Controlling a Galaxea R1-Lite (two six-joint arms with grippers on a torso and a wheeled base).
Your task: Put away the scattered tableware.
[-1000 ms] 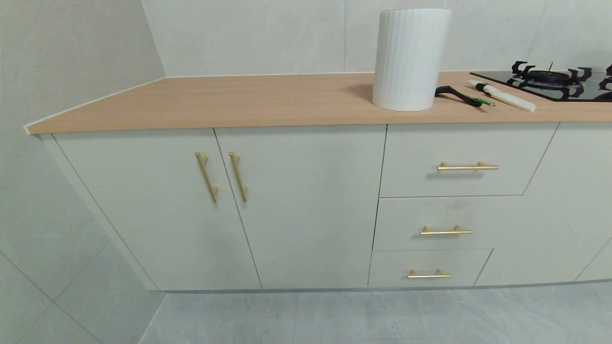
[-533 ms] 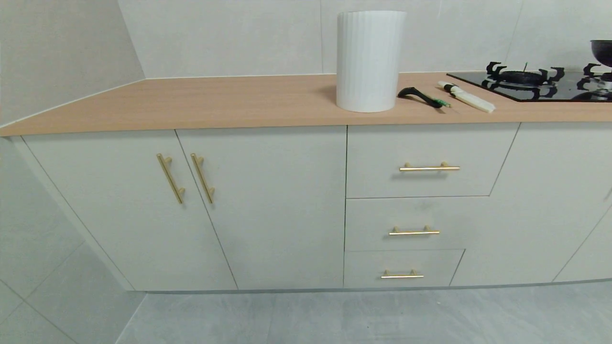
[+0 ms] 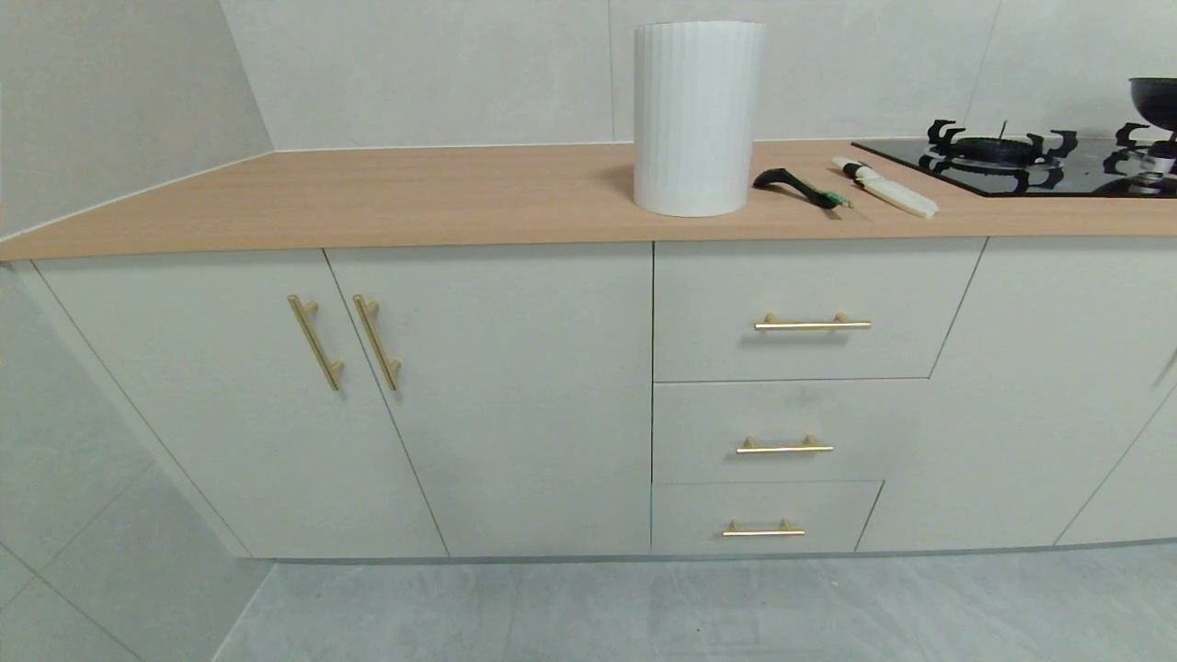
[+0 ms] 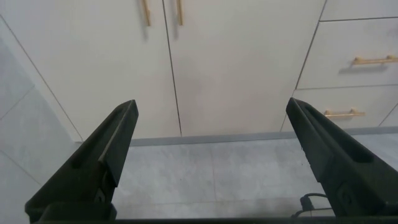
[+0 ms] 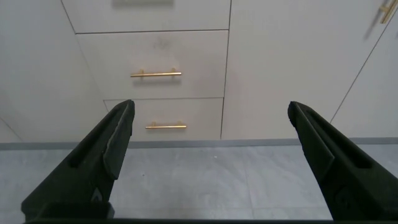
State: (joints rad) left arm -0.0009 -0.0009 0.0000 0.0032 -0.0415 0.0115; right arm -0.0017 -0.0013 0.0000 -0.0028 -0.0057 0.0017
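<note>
Fig.: head view, w/ both wrist views. A wood counter [image 3: 414, 198] ran over pale cabinets. A tall white ribbed canister [image 3: 697, 118] stood upright near the counter's front edge, above the top drawer [image 3: 809, 308]. The tableware lay just right of it. A black utensil [image 3: 795, 187] w/ a green tip lay nearest the canister. A white utensil [image 3: 885, 187] w/ a dark band lay beside it, not touching. Both were flat on the counter, btw. canister and hob [image 3: 1011, 170]. A dark pot [image 3: 1157, 92] sat at the hob's far right. Two doors [image 3: 487, 395] closed the cabinet at left.

L gripper [image 4: 210, 109] was open, fingers wide apart, low before the doors, w/ floor [image 4: 205, 180] visible btw. them. R gripper [image 5: 210, 107] was likewise spread wide, facing the lower drawers [image 5: 155, 62].
</note>
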